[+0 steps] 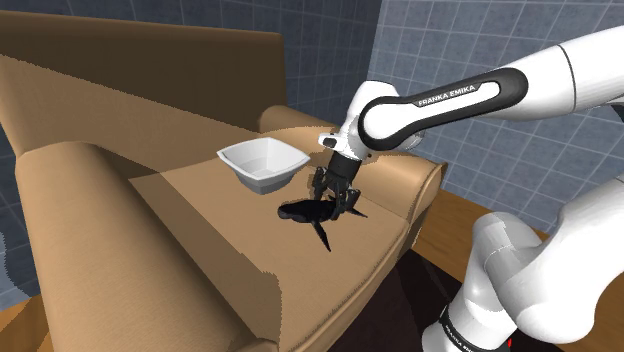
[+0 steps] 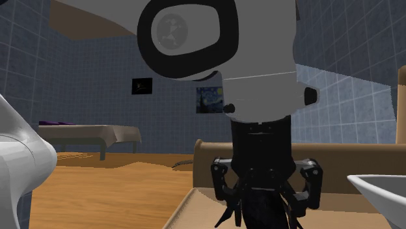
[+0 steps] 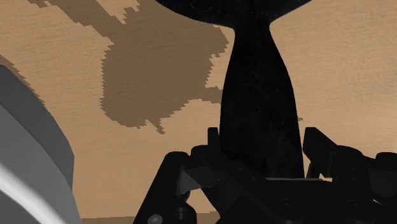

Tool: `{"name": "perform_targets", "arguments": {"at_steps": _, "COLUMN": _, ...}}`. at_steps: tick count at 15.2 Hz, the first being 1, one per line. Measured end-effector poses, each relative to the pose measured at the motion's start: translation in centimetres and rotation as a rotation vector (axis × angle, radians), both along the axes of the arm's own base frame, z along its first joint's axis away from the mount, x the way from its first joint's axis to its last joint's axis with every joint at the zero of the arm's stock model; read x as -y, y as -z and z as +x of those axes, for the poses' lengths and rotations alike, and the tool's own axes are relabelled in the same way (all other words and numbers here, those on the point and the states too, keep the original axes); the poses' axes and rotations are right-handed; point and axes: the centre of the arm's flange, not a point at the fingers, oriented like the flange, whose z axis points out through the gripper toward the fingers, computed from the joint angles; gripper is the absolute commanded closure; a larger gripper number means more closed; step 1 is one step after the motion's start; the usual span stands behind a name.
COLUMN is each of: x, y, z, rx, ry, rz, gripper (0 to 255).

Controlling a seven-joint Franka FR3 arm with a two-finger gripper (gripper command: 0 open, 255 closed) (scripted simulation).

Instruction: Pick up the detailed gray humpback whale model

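The whale model (image 1: 306, 212) looks nearly black, with a long thin flipper pointing down toward the sofa's front edge. My gripper (image 1: 335, 196) comes down on it from above and is shut on it. In the wrist view the whale's narrow tail stalk (image 3: 257, 108) is clasped between my fingertips (image 3: 212, 139), and its flukes spread beyond them. The whale's shadow (image 3: 159, 76) lies apart from it on the tan seat, so it seems to hang a little above the cushion. In the second exterior view the gripper (image 2: 263, 195) holds the dark body, with thin flippers (image 2: 229, 218) below.
A white square bowl (image 1: 262, 165) stands on the seat just beyond the gripper, near the backrest; its rim (image 2: 380, 192) sits close beside the hand. The tan sofa (image 1: 120, 200) has armrests on both sides. A low bed (image 2: 84, 135) stands far off on the wooden floor.
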Motion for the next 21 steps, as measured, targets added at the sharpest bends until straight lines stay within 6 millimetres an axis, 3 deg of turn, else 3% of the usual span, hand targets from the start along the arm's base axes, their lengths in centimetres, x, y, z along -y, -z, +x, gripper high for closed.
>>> {"name": "perform_targets", "arguments": {"at_steps": 10, "x": 0.0, "y": -0.2, "z": 0.0, "rx": 0.001, "ry": 0.0, "rz": 0.0, "gripper": 255}}
{"name": "perform_targets", "arguments": {"at_steps": 21, "x": 0.0, "y": -5.6, "z": -0.1, "rx": 0.0, "ry": 0.0, "rz": 0.0, "gripper": 255}}
